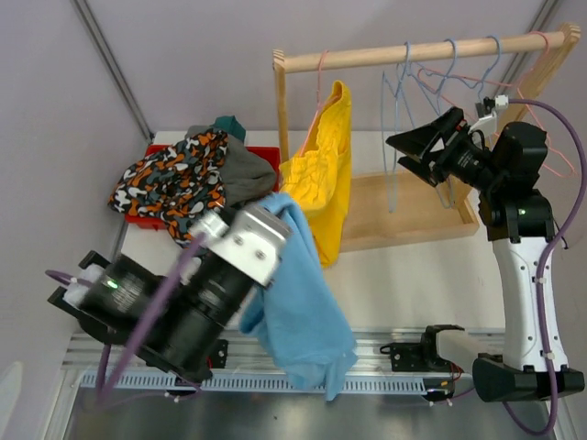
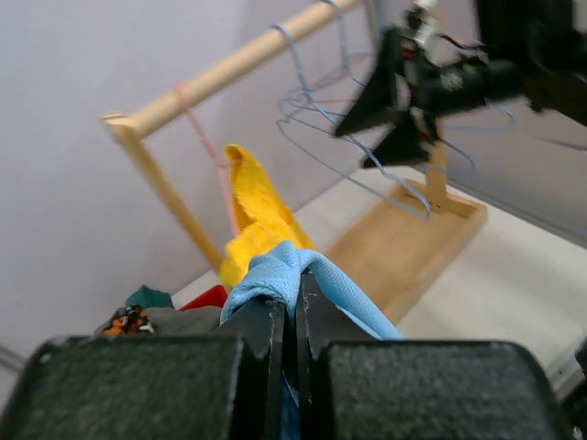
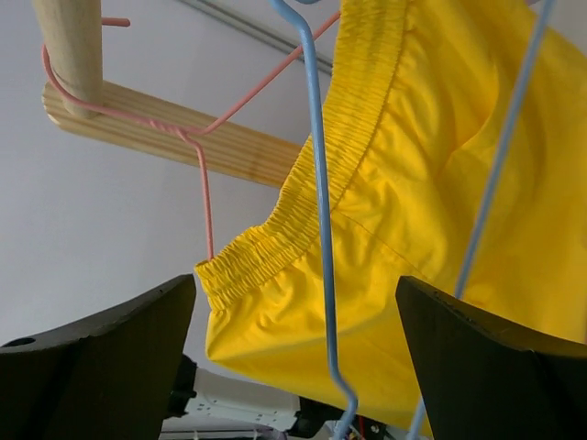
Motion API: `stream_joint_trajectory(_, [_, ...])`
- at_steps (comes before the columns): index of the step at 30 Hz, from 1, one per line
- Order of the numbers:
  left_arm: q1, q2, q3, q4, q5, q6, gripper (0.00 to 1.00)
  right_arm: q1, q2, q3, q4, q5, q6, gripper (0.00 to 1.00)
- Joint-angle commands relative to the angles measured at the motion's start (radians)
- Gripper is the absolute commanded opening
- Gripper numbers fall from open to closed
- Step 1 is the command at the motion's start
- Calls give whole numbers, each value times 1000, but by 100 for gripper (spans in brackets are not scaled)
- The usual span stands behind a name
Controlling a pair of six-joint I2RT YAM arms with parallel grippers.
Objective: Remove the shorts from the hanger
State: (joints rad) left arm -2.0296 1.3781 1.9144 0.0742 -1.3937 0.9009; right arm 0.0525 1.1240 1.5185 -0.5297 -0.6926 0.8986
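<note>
Left jaws are pressed together, pinching the light blue shorts (image 1: 298, 312), which drape below them. Right jaws are spread wide with a blue hanger (image 3: 321, 229) between them; the yellow shorts (image 3: 413, 183) hang just beyond on a pink hanger (image 3: 206, 156) from the wooden rail (image 1: 422, 50).

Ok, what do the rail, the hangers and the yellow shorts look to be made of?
Rail: unpainted pale wood, matte, with faint grain showing. Blue hanger and pink hanger: thin bent wire, probably metal with a coloured coating, slightly glossy. Yellow shorts: soft woven cloth, matte, with a gathered elastic waistband; likely cotton or a blend, cannot tell which.
</note>
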Motion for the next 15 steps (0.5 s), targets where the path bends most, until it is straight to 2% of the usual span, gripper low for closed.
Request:
stream_joint_trajectory(1, [15,-12,27,1087,-79,965,0,-37,-35,-7,-58,-24,-82,99])
stream_joint_trajectory(2, [20,-8,76,1110,-74,1043,0,-42,-50,-9,-70,-16,-96,99])
stream_joint_trajectory(4, [51,-25,89,1075,-68,1047,0,-43,-72,-17,-75,-8,-101,100])
stream_joint_trajectory(6, [72,-53,95,995,-61,968,0,-43,-101,-23,-79,-1,-109,99])
stream_joint_trajectory(11, [141,-163,121,629,-31,686,0,-85,-148,-32,-124,5,-133,99])
stream_joint_trajectory(13, [192,-177,156,540,-4,647,0,-92,-165,-43,-122,-5,-141,99])
stream_joint_trajectory(15, [210,-185,187,518,18,655,0,-94,-179,-55,-115,-15,-136,99])
